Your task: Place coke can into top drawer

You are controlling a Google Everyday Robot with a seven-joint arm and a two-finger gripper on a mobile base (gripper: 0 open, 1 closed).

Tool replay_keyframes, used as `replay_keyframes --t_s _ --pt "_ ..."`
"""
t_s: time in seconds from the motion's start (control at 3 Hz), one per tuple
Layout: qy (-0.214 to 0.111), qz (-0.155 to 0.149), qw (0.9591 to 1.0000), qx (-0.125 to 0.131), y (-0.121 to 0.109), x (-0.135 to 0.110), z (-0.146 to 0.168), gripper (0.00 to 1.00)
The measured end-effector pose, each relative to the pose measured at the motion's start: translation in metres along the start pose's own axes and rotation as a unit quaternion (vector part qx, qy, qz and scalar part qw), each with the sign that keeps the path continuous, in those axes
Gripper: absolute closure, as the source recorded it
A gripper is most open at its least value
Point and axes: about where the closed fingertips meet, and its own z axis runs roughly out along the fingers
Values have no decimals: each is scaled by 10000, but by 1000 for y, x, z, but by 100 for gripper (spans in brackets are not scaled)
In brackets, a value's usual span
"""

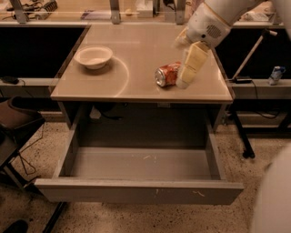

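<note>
Camera view shows the coke can lying on its side on the tabletop, right of the middle of the frame and close to the front edge of the table. Its silver end points to the lower left, toward the drawer side.

The gripper comes in from the upper right of the frame on the white arm and hangs just at the right end of the can. From here I see two pale yellow fingers. The long one points down and to the left, and its tip overlaps the right end of the can in the picture. I cannot say if it really touches the can or is only in front of it. The other finger is shorter in the view, higher up and a little to the left. So the fingers stand spread apart and they are gripping nothing. The can is not held; it rests on the table.

The top drawer is pulled out fully in the lower half of the frame, directly below the can, and I see only its grey floor inside.

A white bowl stands upright on the left part of the tabletop, well apart from the can and the gripper.
</note>
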Motion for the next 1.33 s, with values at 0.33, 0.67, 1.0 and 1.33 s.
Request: replay_keyframes --t_s 0.33,0.67,1.0,1.33 --pt "-248 -258 9994 18 -40 -39 20 0" --pt "-370 -297 9986 212 -51 -49 18 0" --pt "-369 -295 9987 213 -52 -49 18 0" --pt "-250 49 9991 347 -73 -18 33 0"
